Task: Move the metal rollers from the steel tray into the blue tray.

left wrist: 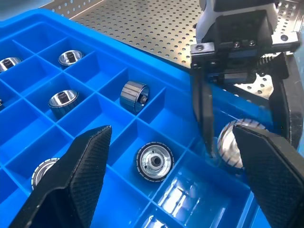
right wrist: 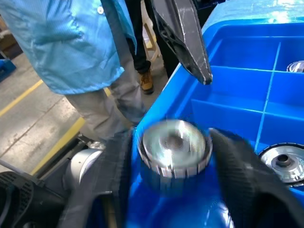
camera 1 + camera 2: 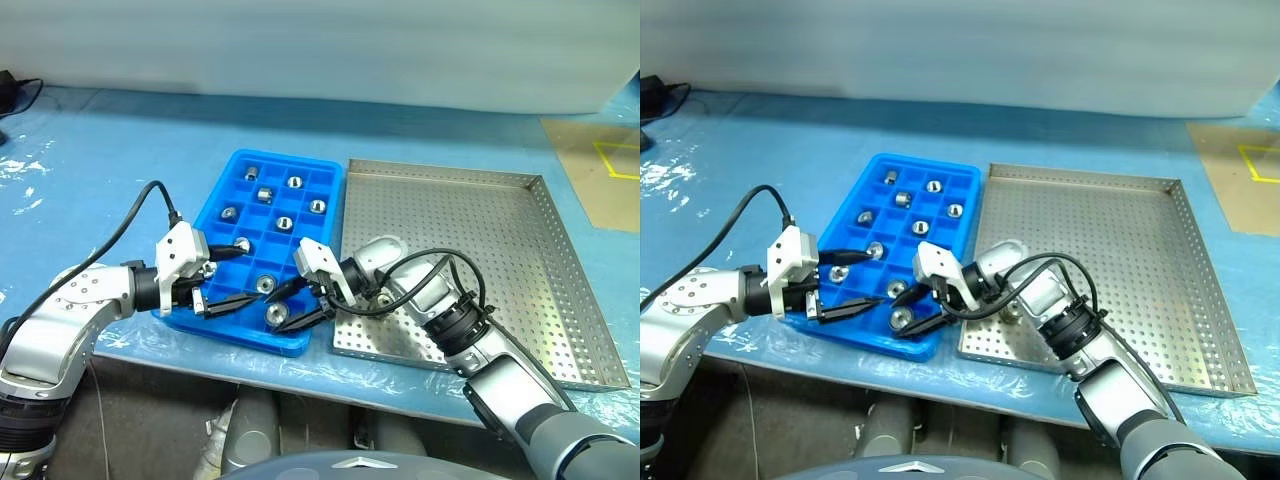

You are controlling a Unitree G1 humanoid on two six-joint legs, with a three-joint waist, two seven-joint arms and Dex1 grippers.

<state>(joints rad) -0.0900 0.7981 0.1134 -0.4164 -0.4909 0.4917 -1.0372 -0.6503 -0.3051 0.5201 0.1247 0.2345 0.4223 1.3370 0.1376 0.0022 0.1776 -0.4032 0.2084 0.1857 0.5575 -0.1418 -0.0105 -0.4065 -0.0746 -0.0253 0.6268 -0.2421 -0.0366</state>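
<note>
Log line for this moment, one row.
right gripper: open around metal roller, near corner of blue tray | left gripper: open, empty, over blue tray | steel tray: right of it

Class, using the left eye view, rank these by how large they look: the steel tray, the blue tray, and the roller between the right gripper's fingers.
1. steel tray
2. blue tray
3. roller at the right gripper

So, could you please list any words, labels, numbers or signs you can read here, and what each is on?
None can be read: no text shows on the blue tray, the steel tray, the rollers or either arm.
Yellow floor marking: lines, no letters.
</note>
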